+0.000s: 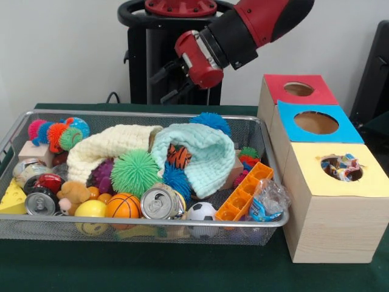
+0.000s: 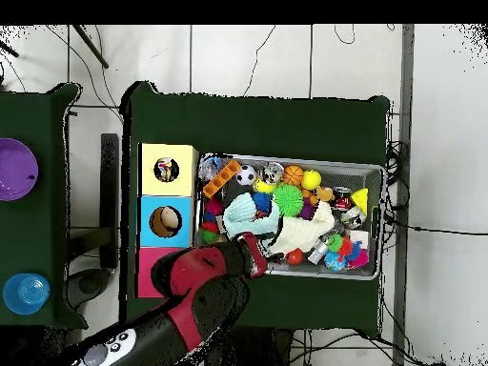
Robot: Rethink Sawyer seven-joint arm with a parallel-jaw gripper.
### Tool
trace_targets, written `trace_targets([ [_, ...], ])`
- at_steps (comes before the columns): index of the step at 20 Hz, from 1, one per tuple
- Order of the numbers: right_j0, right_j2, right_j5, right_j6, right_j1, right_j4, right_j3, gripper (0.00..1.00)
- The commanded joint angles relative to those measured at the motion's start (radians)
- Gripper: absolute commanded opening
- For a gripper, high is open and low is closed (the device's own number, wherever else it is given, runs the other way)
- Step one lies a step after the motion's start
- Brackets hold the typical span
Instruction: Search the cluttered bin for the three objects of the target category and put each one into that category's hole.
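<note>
Bin [image 1: 267, 222]: wire mesh, crammed with spiky balls, cans, cloths. Gripper [image 1: 172, 81] raised behind the far rim; fingers spread wide. Both views show wrappers in the yellow box [image 1: 340, 193] hole; overhead alone shows a purple plate [image 2: 14, 169] on a neighbouring table.

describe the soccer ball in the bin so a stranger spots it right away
In the front view, look along the near rim of the wire mesh bin. The soccer ball sits between the silver can and the orange tray. It is the only white ball with black patches.
</note>
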Motion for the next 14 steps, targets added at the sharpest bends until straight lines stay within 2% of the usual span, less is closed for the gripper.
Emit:
trace_targets([
  [1,-0.079,0.265,-0.185,0.121,-0.056,-0.009,0.007,1.00],
  [14,-0.232,0.452,-0.305,0.047,-0.125,-0.126,-0.012,1.00],
])
